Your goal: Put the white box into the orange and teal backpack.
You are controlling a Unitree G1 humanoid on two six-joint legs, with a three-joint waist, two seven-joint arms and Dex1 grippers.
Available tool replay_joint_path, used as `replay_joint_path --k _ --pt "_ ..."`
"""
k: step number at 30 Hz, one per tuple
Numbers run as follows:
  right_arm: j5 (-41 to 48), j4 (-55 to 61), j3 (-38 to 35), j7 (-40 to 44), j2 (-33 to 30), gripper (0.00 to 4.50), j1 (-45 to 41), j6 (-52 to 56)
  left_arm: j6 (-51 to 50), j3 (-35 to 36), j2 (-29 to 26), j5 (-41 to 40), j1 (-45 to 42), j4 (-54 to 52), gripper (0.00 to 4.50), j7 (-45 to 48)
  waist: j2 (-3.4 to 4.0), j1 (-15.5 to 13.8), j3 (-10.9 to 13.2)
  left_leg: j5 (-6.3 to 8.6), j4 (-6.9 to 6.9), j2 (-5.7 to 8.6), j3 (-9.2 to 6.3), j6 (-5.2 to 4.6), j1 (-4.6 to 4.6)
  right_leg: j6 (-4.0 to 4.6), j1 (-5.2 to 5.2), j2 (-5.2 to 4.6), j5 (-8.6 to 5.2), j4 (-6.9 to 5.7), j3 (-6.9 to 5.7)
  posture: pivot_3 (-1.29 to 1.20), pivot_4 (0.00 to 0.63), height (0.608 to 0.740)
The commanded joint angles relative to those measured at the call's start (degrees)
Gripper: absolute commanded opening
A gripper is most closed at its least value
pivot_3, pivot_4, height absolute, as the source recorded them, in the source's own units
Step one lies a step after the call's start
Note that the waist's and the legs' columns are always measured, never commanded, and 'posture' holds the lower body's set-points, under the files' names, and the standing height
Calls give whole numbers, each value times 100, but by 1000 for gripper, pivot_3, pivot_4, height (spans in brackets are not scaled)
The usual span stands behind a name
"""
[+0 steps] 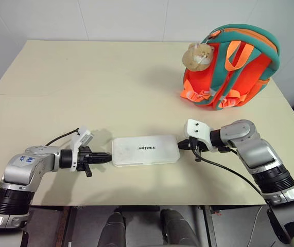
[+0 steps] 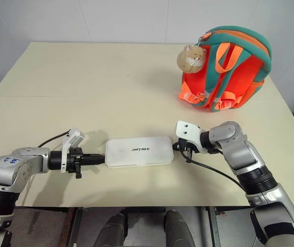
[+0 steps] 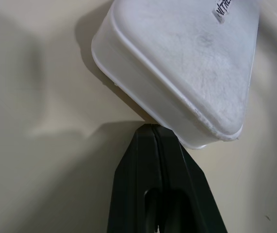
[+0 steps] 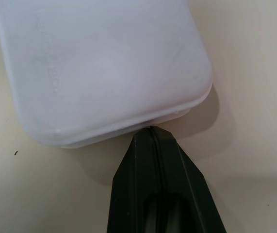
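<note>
Beige counter point(image 1: 136, 92) carries the white box point(image 1: 145, 150) flat near its front edge, with the left tool point(image 1: 107, 157) and right tool point(image 1: 182, 144), both pressed together, at its two short ends. Both tools should open next, leaving it on the counter. Nothing blocks the way to the orange and teal backpack point(image 1: 234, 67), upright and well apart at the far right.

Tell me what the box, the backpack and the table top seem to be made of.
Box: probably moulded plastic, matte white, with rounded corners and a seam along its side. Backpack: soft padded fabric, orange with teal trim, webbing straps; its charm looks plush. Table: smooth, matte beige surface, possibly laminate; a joint line crosses it.
</note>
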State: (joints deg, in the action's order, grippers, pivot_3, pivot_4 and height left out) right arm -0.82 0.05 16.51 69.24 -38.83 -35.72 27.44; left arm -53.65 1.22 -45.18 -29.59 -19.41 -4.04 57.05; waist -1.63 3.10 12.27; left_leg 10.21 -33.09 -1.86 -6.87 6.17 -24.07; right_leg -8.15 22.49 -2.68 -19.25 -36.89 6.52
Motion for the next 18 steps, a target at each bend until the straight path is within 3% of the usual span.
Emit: replay_joint_path --k 1,12,15,18 --pt "56 96 8 101 -175 0 -16 -80 126 162 -114 -71 5 35 16 96 0 -1 0 0 1 0 0 0 0 0 0 0 0 0 0 0 150 740" --pt "-120 -342 -233 -347 -462 0 -160 -398 449 575 -460 8 -71 647 16 149 1 5 0 1 4 0 1 0 -1 2 4 -1 -1 1 0 0 150 740" --pt "-152 -630 -363 -618 -406 621 -425 -387 -102 590 -587 25 -323 720 621 -104 1 5 2 1 3 0 0 0 -2 2 6 -1 -1 0 0 0 150 740" --pt "-41 -624 -435 -592 -406 1618 -540 -428 -351 691 -553 -143 -514 731 1552 -119 1 2 1 1 6 0 0 0 -3 1 8 0 -1 -1 -1 0 150 740"
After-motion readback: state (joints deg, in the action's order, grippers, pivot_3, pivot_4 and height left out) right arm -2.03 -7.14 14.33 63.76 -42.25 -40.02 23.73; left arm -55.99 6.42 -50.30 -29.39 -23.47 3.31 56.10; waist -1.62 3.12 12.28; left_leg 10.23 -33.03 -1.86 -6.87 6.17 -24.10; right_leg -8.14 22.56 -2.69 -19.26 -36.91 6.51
